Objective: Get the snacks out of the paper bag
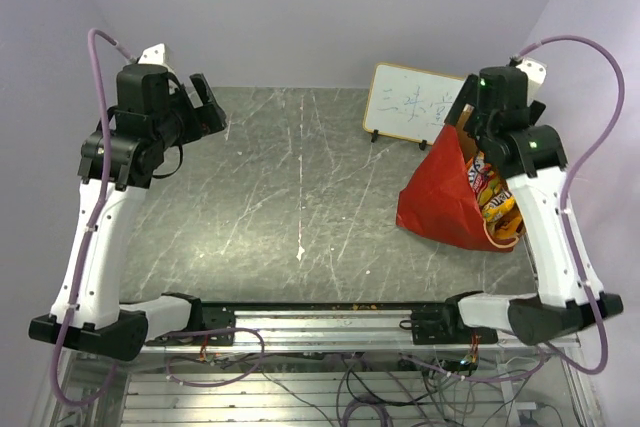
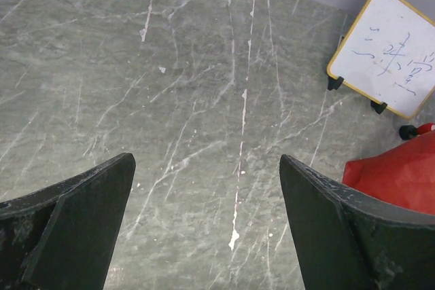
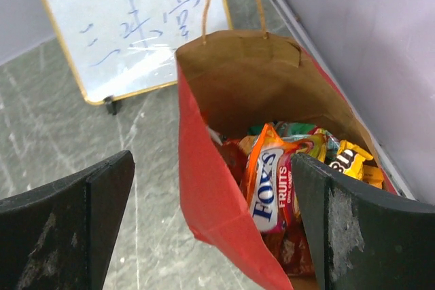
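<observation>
Foil glints inside the paper bag (image 1: 437, 197), where the snacks (image 3: 272, 178) lie packed together: crinkly packets in orange, yellow and red, one printed FOX'S FRUITS. We see the bag's smooth red outside, dull brown kraft lining and thin cord handles at the rim. It rests on a grey stone-patterned table (image 1: 290, 187) veined with white. Our right gripper (image 3: 212, 157) hangs over the bag's open mouth, jaws spread wide and holding nothing, one dark scuffed finger left of the red wall and the other above the packets. Our left gripper (image 2: 205, 161) hovers well left of the bag, equally wide and empty. Just behind the bag stands a yellow-framed whiteboard (image 1: 410, 104) with blue handwriting.
</observation>
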Tool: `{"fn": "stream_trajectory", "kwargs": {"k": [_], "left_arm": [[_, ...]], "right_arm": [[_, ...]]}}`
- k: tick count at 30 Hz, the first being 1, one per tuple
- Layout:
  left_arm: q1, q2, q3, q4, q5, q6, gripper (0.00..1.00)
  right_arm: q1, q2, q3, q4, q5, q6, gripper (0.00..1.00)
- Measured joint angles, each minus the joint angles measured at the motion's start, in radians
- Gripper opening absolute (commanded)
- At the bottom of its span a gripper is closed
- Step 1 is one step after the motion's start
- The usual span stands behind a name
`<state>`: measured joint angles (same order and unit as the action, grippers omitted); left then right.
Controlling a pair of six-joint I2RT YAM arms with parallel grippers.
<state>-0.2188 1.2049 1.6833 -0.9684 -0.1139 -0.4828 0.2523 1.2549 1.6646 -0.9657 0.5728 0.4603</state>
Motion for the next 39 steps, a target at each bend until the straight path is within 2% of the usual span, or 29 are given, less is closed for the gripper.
{"fn": "stream_trajectory", "kwargs": {"k": [6, 11, 21, 28, 33, 39], "left_arm": [[0.000, 0.025, -0.022, 0.031, -0.020, 0.011, 0.98], [-0.003, 0.062, -0.022, 0.055, -0.037, 0.032, 0.98], [-0.056, 0.167, 0.060, 0.066, -0.101, 0.107, 0.98], [-0.073, 0.243, 0.142, 0.083, -0.146, 0.153, 0.98], [-0.073, 0.285, 0.159, 0.090, -0.158, 0.168, 0.98], [-0.073, 0.350, 0.216, 0.089, -0.158, 0.173, 0.98]], "right_arm": [[-0.069, 0.150, 0.010, 0.043, 0.042, 0.095, 1.00], [-0.133, 0.244, -0.026, 0.180, 0.014, 0.146, 1.00], [-0.208, 0.452, -0.050, 0.463, -0.013, 0.136, 0.95], [-0.245, 0.544, -0.050, 0.562, -0.032, 0.115, 0.85], [-0.245, 0.578, -0.050, 0.616, -0.057, 0.081, 0.72], [-0.246, 0.609, -0.024, 0.669, -0.140, 0.013, 0.45]]}}
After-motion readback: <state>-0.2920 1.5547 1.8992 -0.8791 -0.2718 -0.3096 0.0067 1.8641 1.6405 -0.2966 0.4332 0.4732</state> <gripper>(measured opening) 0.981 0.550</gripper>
